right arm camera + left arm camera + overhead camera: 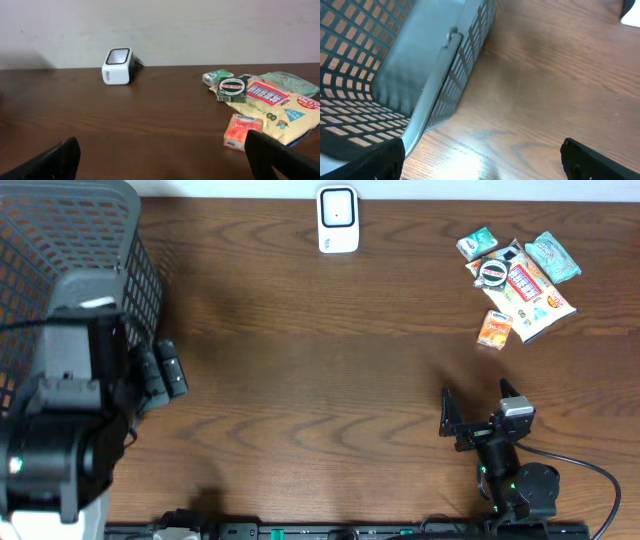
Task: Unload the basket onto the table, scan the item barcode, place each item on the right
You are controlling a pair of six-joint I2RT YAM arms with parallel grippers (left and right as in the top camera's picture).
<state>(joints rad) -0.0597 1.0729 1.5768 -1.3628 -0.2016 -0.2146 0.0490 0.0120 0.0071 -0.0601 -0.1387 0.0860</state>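
While both the left gripper (pixel 165 375) and right gripper (pixel 478 412) stood spread and empty, the snack items (pixel 520 285) lay far right; the scanner (pixel 338 218) stood at the far edge.

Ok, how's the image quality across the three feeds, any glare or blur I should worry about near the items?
Overhead: sharp and evenly lit, item pile and scanner crisp, a soft shadow beside the basket. Left wrist: soft focus, basket mesh blurred, a bright glare patch on the table. Right wrist: clear, though the package text is only partly legible; right gripper fingers are dark, blurred shapes at the bottom corners.
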